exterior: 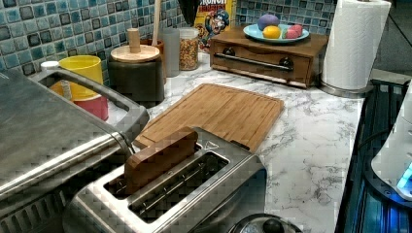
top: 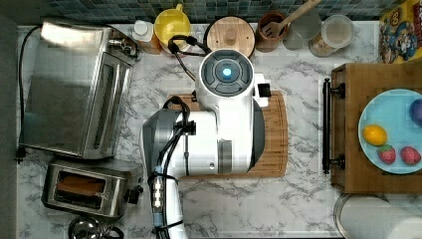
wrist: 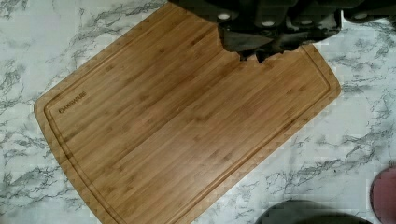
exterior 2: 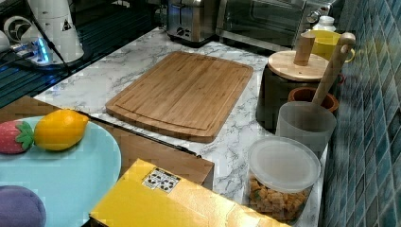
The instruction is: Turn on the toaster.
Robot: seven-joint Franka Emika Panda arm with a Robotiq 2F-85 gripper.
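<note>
In the top view, the toaster (top: 89, 188) sits at the counter's (top: 298, 199) lower-left corner, the arm (top: 214, 134) above the cutting board (top: 276, 134). In the left view a brown slice (exterior: 158, 158) stands in the toaster's slot. In the wrist view the claw (wrist: 268, 37) hangs over the board; its opening cannot be told.

My toaster (top: 89, 186) is brushed steel with a dull sheen. The board (wrist: 187, 121) is smooth, matt bamboo. The tabletop (top: 298, 209) looks like polished, grey-veined white marble.
</note>
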